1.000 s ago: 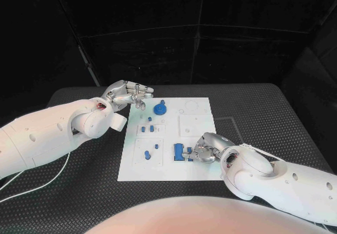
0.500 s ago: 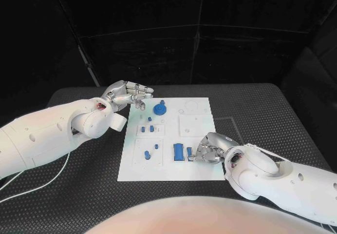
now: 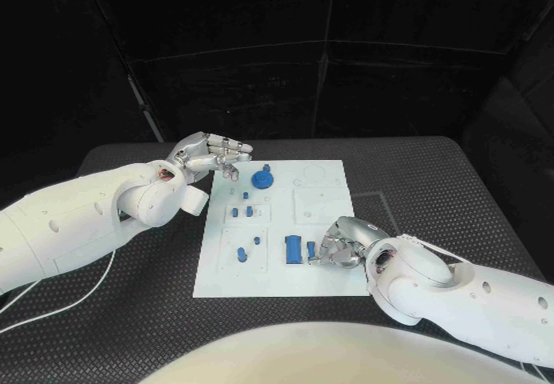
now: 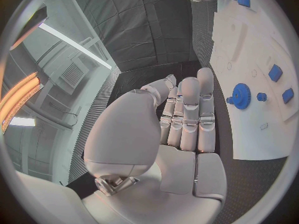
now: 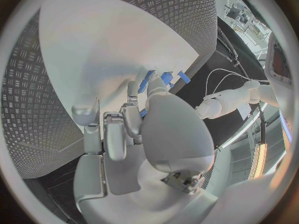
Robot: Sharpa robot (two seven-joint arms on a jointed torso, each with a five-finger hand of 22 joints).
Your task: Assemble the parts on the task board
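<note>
The right hand [image 3: 336, 246] rests on the white board's [image 3: 329, 280] near right part, fingers curled against a blue block [image 3: 293, 250]; whether it grips it I cannot tell. The left hand [image 3: 211, 154] hovers empty, fingers straight, off the board's far left corner, near the blue gear [image 3: 263, 178].

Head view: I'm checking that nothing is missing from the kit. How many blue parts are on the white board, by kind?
Blue gear: 1
Long blue block: 1
Small blue pieces: 6
Total: 8
</note>
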